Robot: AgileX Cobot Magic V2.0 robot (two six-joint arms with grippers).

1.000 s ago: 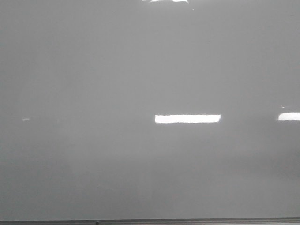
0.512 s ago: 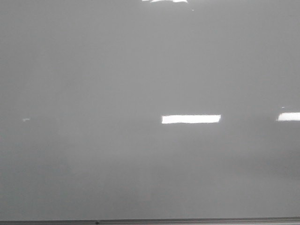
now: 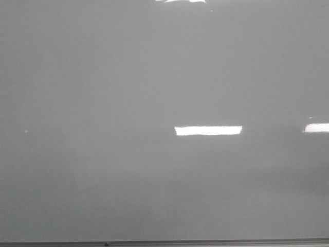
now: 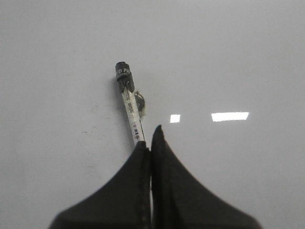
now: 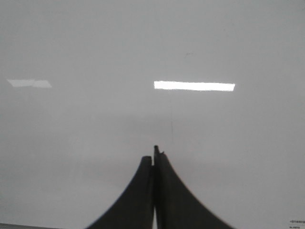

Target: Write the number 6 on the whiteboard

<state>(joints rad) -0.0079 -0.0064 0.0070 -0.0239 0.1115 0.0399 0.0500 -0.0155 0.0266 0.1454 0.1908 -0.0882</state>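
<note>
Number 6: no black stroke visible anywhere on board in any view; judged not yet written.
Whiteboard: large glossy pale grey-white whiteboard (image 3: 103, 103) filled front view, thin grey frame edge along bottom. Rigid, slick; nothing to grip, needs only light tip pressure.
Marker: slim white-barrelled marker with black tip (image 4: 128, 100), not held, angled toward board, tip at or near surface, contact unclear. Light, stiff, prob slippery; best held mid-barrel.
Left claw: black left claw (image 4: 150, 143) shut on nothing, marker beyond and left of its fingertips.
Right claw: black right claw (image 5: 155, 155) pressed closed, apparently holding nothing; faint thin line on board just beyond it.
Vs earlier: front view's central glare bar shifted its left end slightly; board otherwise same.
</note>
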